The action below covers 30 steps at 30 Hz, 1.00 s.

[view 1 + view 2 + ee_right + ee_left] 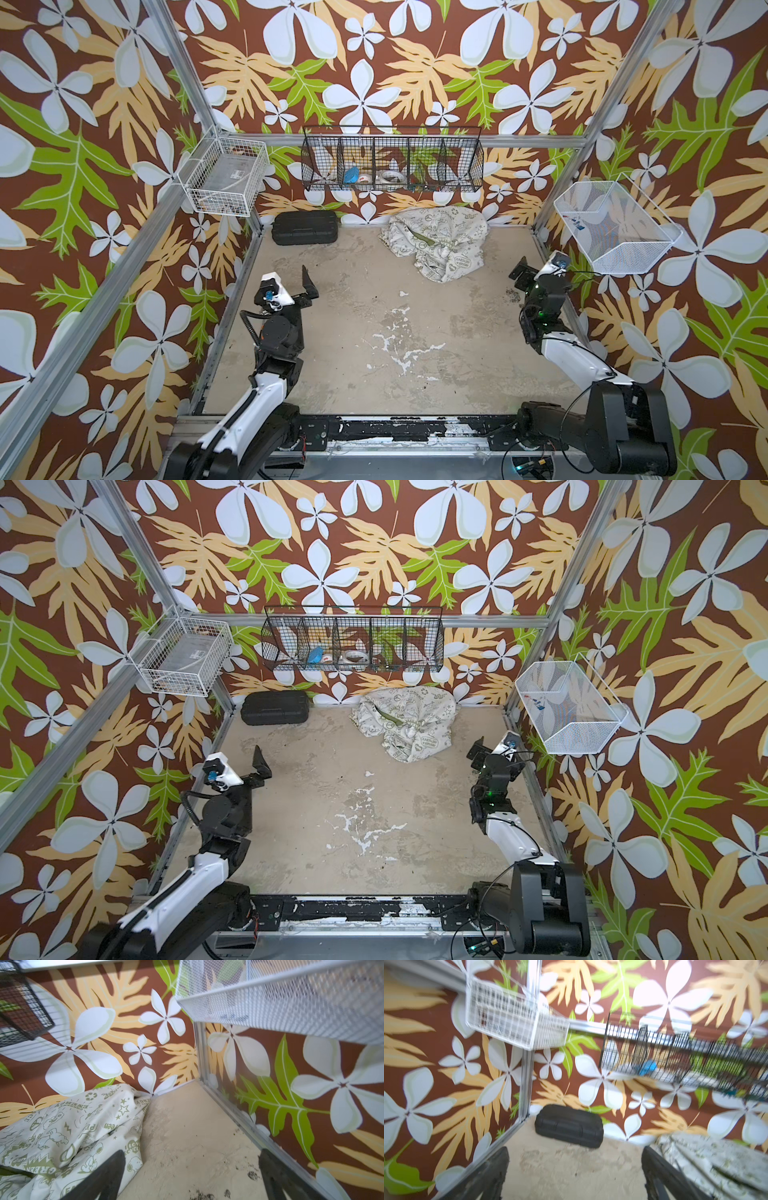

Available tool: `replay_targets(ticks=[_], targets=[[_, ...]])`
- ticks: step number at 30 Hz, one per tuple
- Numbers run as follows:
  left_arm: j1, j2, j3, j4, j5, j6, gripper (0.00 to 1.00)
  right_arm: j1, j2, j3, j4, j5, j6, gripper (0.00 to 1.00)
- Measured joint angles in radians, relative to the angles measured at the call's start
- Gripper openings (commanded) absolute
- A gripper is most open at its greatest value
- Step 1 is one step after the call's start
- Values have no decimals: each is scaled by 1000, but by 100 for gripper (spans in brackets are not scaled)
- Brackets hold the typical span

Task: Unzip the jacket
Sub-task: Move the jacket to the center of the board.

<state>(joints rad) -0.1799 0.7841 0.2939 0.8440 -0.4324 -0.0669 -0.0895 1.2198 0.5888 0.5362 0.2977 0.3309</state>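
Spread right fingers (108, 1174) near "ENERGY"-printed jacket (62, 1130)

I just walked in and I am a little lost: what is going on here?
Nothing is being handled yet. The jacket lies crumpled at the back of the table, near the wall. The left gripper and the right gripper are both open and empty, apart from it. A black case sits in the back corner.

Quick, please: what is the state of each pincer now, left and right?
Left pincer: open, holding nothing.
Right pincer: open, holding nothing.
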Motion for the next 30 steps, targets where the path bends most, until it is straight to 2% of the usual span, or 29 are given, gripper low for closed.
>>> replay_targets(ticks=[4,8,11,15,20,25,30], targets=[[0,-121,85,-174,10,-9,100,-37,77,177,-187,-185,93,99],[0,-74,250,-372,47,-1,100,-34,267,449,-320,-419,159,95],[0,-2,376,-509,84,3,100,3,404,626,-441,-509,175,95],[0,91,482,-621,174,-4,100,65,547,816,-571,-587,155,91],[0,250,585,-688,362,-36,100,75,697,954,-699,-619,147,85],[0,377,623,-702,518,-101,100,93,797,1012,-777,-635,134,83],[-6,434,620,-695,572,-144,100,132,847,1016,-814,-631,112,83]])
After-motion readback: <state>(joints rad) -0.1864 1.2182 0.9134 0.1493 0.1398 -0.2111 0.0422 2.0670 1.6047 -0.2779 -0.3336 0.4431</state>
